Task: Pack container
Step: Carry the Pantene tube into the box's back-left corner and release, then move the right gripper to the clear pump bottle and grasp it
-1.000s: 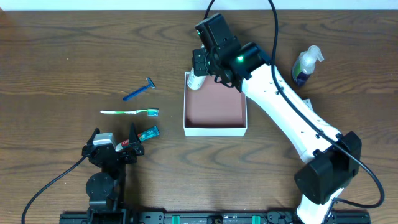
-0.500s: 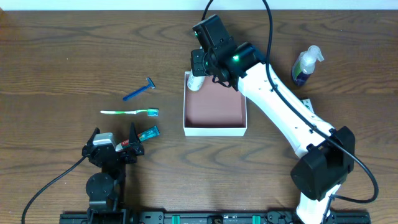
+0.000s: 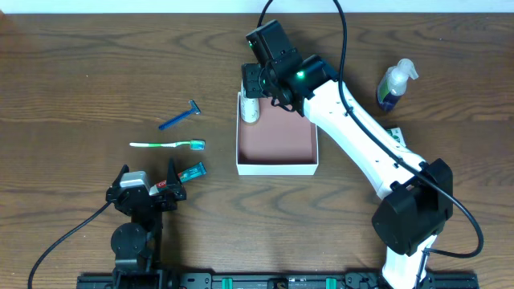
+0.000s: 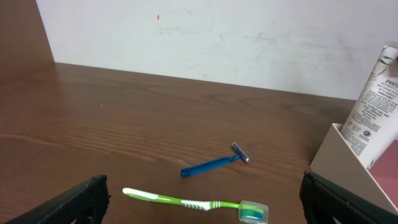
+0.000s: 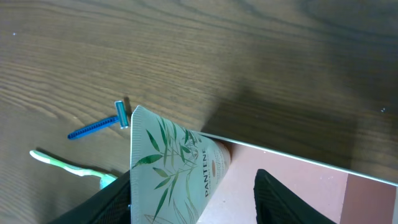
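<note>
My right hand [image 5: 193,186] stands open, loosely straddling the Pantene tube [image 5: 168,155] leaning in the corner of the container [image 3: 277,168] directly beneath it, and I judge that cardboard box light, thin-walled and apt to slide on the tabletop [image 3: 80,80], so I'd pinch a wall's rim gently near a corner.

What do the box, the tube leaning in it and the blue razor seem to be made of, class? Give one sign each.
The box: probably cardboard, matte; thin flat white walls, dull pinkish-brown inside.
The tube: likely soft plastic, slight sheen; flat crimped end, printed leaves.
The razor: seemingly moulded plastic, uniform blue handle; head material unclear.
</note>
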{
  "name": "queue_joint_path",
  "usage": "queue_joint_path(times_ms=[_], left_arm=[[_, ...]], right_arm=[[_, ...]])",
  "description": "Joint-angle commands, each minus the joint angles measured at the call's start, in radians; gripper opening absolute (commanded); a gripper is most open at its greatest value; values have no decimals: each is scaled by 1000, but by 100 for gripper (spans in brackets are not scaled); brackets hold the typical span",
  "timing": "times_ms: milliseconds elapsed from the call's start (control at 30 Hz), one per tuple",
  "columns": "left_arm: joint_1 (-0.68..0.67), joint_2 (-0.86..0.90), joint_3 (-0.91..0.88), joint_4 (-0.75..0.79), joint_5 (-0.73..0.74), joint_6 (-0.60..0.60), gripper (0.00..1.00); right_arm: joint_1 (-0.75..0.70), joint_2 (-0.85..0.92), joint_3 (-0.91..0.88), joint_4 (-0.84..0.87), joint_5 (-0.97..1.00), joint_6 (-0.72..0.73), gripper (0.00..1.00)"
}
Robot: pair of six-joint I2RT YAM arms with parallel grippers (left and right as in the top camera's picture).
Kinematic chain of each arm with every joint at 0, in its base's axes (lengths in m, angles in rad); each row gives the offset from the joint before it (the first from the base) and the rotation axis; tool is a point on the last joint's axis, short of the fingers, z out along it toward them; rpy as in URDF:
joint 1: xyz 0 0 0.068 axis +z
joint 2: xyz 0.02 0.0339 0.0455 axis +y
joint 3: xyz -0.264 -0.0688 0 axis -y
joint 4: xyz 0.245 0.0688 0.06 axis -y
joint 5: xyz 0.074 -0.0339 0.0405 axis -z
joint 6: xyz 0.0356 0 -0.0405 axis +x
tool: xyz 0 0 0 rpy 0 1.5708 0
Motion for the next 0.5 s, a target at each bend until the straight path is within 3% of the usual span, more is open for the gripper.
queue_joint_path(times_ms=[0, 467], left_arm=[[5, -1, -24, -33, -5, 5, 98], [5, -1, -24, -33, -5, 5, 98]], right_arm=[[18, -9, 12, 1, -4, -18, 58], [18, -50, 75, 3, -151, -32, 70]])
